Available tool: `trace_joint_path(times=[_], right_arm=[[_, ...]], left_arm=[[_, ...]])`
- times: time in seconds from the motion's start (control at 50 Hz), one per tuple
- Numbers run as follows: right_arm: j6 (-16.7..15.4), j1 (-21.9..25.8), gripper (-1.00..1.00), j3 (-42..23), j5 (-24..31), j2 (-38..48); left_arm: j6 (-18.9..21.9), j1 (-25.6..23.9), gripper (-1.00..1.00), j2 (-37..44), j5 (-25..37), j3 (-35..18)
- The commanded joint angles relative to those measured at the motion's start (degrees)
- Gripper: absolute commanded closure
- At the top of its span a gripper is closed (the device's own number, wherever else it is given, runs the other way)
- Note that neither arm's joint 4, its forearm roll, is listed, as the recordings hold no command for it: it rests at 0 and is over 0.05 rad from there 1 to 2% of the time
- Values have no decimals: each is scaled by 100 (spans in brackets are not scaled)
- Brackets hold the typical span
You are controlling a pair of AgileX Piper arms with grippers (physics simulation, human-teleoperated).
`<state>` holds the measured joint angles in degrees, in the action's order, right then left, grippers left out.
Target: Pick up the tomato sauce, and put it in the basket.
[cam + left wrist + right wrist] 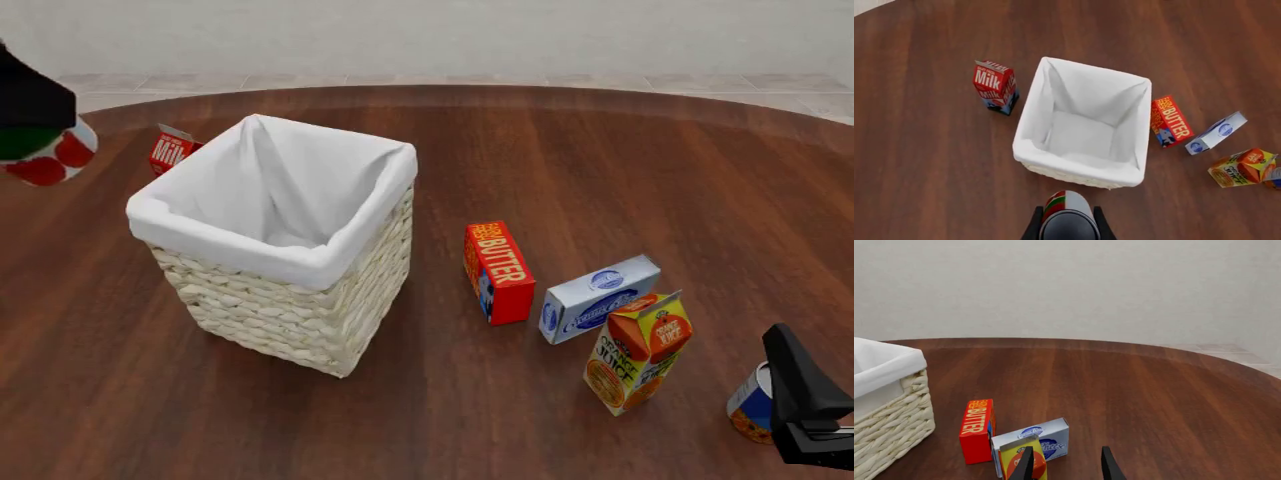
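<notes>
My left gripper is shut on the tomato sauce, a small can with a red, white and green label. It holds the can in the air, above the table and just outside the basket's near rim. In the front view the can hangs under the left gripper at the far left, higher than the basket and left of it. The basket's white liner is empty inside. My right gripper is open and empty, low at the front right; its fingers show in the right wrist view.
A red milk carton stands behind the basket. Right of the basket are a red butter box, a blue-white box and an orange juice carton. A blue, white and orange can stands beside the right gripper.
</notes>
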<state>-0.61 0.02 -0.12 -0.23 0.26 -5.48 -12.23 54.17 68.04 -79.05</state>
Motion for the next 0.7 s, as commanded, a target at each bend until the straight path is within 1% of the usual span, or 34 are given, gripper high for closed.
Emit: trace_joint_path(times=[0.02, 0.22, 0.26, 0.28, 0.34, 0.4, 0.52, 0.56, 0.7], right_arm=[[23, 0, -100, -2, 4, 3], [25, -1, -100, -2, 4, 4], [23, 0, -100, -2, 4, 4], [24, 0, -100, -2, 4, 3], [23, 0, -100, -2, 4, 4], [24, 1, -100, -2, 4, 3], [24, -1, -100, -2, 4, 4], [24, -1, -100, -2, 3, 3], [24, 1, -100, -2, 4, 4]], left_arm=[[71, -203, 100, 517, -256, -269], [34, -407, 100, 903, -693, -187], [41, -472, 100, 942, -753, -242], [8, -532, 100, 986, -803, -322], [-54, -592, 100, 1100, -886, -269], [5, -563, 100, 1203, -1054, -134], [11, -598, 100, 1366, -1198, -135], [70, -592, 100, 1421, -1279, -80], [83, -593, 100, 1588, -1513, 68]])
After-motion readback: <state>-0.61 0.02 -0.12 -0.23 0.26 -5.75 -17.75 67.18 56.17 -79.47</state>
